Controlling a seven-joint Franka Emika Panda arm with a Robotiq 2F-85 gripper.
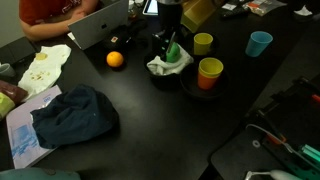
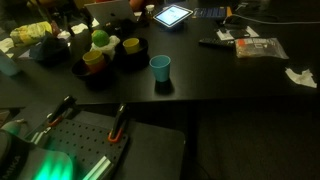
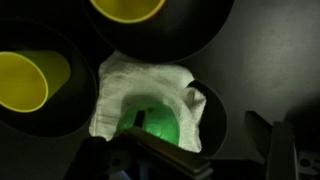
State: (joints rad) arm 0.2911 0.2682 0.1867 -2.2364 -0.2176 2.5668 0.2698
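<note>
A green round object (image 3: 152, 122) wrapped in a white cloth (image 3: 115, 85) sits in a black bowl (image 3: 212, 105). In the wrist view my gripper (image 3: 215, 160) hangs just above it, open, with one finger (image 3: 150, 155) over the green object and the other finger (image 3: 285, 150) off to the right; nothing is between them. In the first exterior view the gripper (image 1: 166, 35) (image 2: 100, 25) stands directly over the green object (image 1: 173, 50) (image 2: 103, 40) and its cloth (image 1: 162, 68).
Yellow cups in black bowls (image 3: 20, 80) (image 3: 128, 8) crowd the green object. On the table lie an orange-and-yellow cup (image 1: 210, 72), a yellow cup (image 1: 203, 43), a blue cup (image 1: 260, 43), an orange (image 1: 115, 59) and a dark blue cloth (image 1: 75, 115). A person with a laptop (image 1: 100, 25) sits at the far side.
</note>
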